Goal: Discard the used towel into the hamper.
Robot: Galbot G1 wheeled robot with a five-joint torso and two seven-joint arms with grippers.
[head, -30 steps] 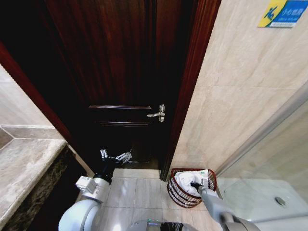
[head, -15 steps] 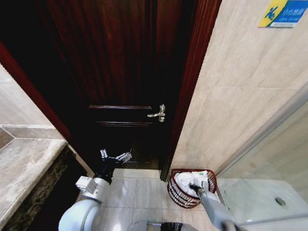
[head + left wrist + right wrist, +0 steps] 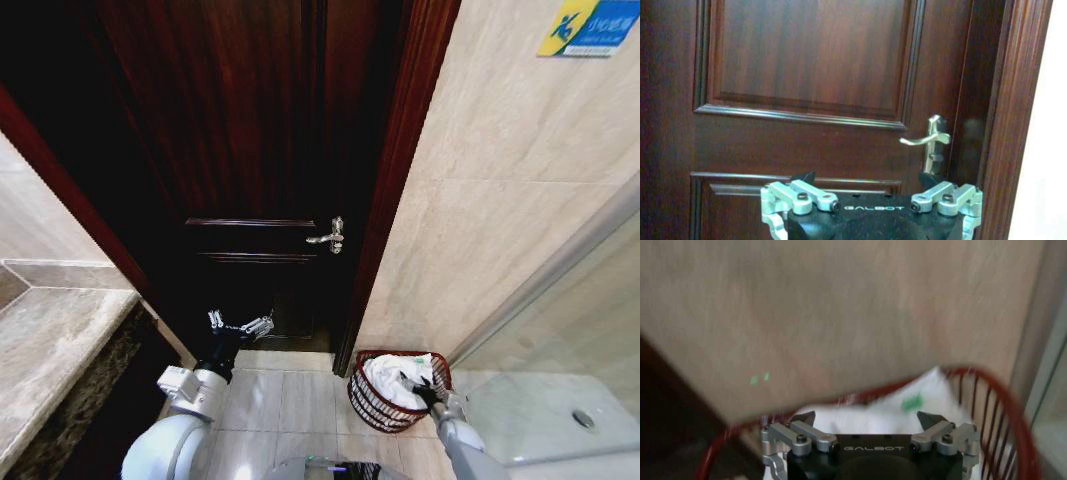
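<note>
towel [image 3: 393, 380] – white, heaped inside the hamper [image 3: 372, 405], at 5 o'clock from the door handle [image 3: 328, 236] | right gripper [image 3: 424, 392] – above the rim at 3 o'clock, fingers apart, empty, likely because the drop is done | left gripper [image 3: 240, 324] – idle facing the door [image 3: 250, 150], fingers apart

One basket, one towel, one door, two grippers.

There is one round dark red-brown wire hamper [image 3: 397, 392], one crumpled white cloth towel [image 3: 395, 380], one dark wooden panelled door [image 3: 240, 150] with one silver lever handle [image 3: 328, 236], one blue and yellow wall sign [image 3: 588, 27], one grey stone counter [image 3: 50, 345], and two black-and-silver grippers: left gripper [image 3: 240, 324], right gripper [image 3: 418, 385].
</note>
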